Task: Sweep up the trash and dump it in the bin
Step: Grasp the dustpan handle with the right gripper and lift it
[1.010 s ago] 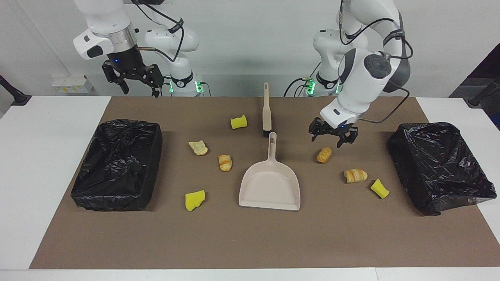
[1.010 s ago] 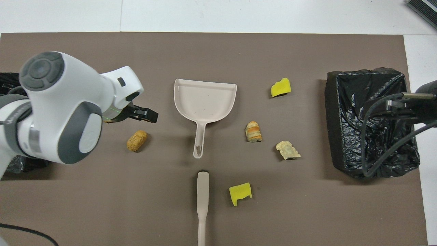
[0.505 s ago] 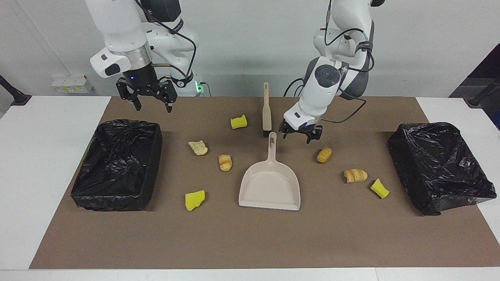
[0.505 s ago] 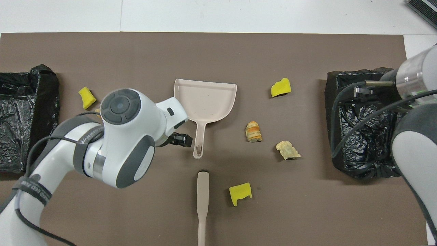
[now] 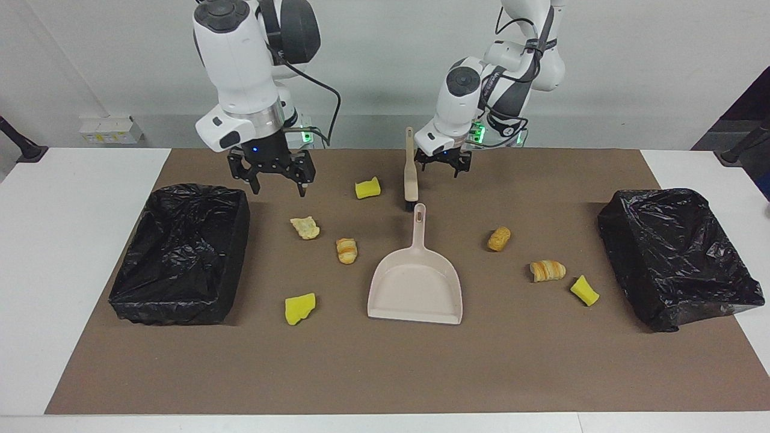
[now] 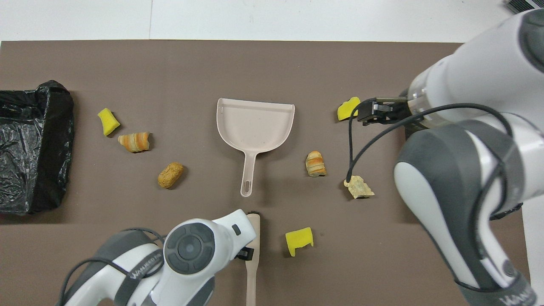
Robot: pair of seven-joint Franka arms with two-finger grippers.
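The trash is several small bits scattered on the brown mat: yellow sponge chunks (image 5: 367, 188) (image 5: 299, 308) (image 5: 585, 290) and golden-brown pastry pieces (image 5: 305, 227) (image 5: 346, 250) (image 5: 499, 238) (image 5: 547, 270). A beige dustpan (image 5: 416, 282) lies mid-mat, its handle pointing at the beige brush (image 5: 411, 174). My left gripper (image 5: 443, 170) hangs open just beside the brush handle, holding nothing; in the overhead view its wrist covers most of it (image 6: 245, 253). My right gripper (image 5: 280, 191) hangs open over the mat beside the bin (image 5: 180, 252); from overhead it (image 6: 364, 114) sits beside a sponge chunk (image 6: 349, 108).
A second bin (image 5: 680, 255), lined with black plastic like the first, stands at the left arm's end of the mat. White table surface (image 5: 72, 240) borders the mat. In the overhead view the right arm hides most of the bin at its end.
My left gripper swung from above the brown roll, past the dustpan handle, to beside the brush handle. My right gripper came down and moved toward the middle of the table. Both stayed open.
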